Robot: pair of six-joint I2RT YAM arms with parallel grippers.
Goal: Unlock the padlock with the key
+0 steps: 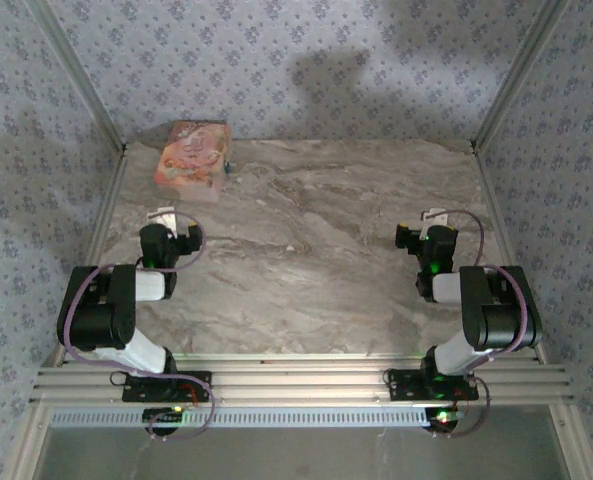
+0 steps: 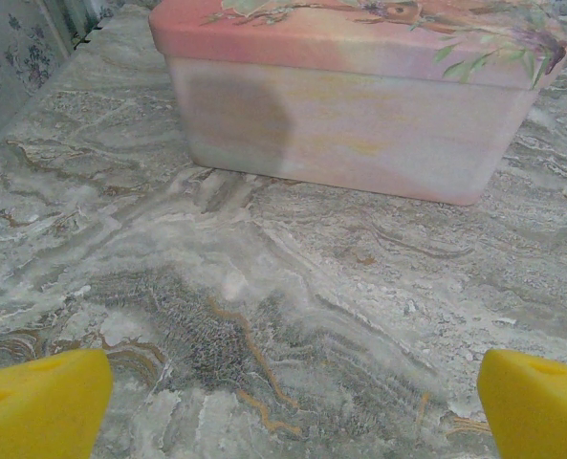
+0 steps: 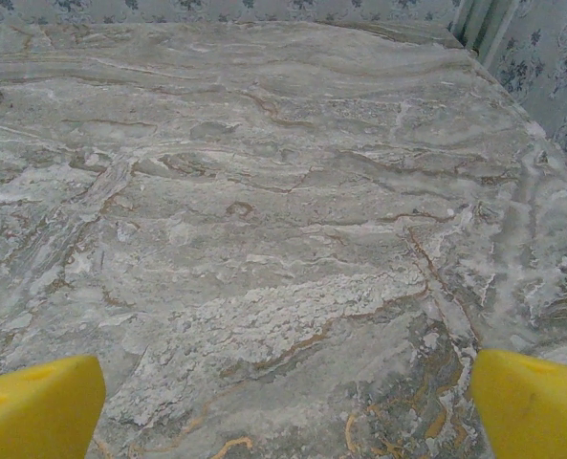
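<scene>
Left gripper: jaws spread wide and nothing between the yellow fingertips. It hangs low over the table, facing the box.
Right gripper: wide open too, and empty, over bare marble on the right, well apart from the box.
Padlock and key: I cannot tell where they lie. My guess is inside the pink box at the far left, whose lid is on.
Small dark thing: just beside the box's right side, too small to name.
Step in hand: as I read it, nothing has begun and the first job is getting at the lock.
Doing it well: let the left gripper go straight for the lid's long edges and lift level. Bring the right across to steady the base so the box doesn't slide.
Writing: none readable. There are painted flowers on the lid, and the white tags on the wrists are too small to read.
</scene>
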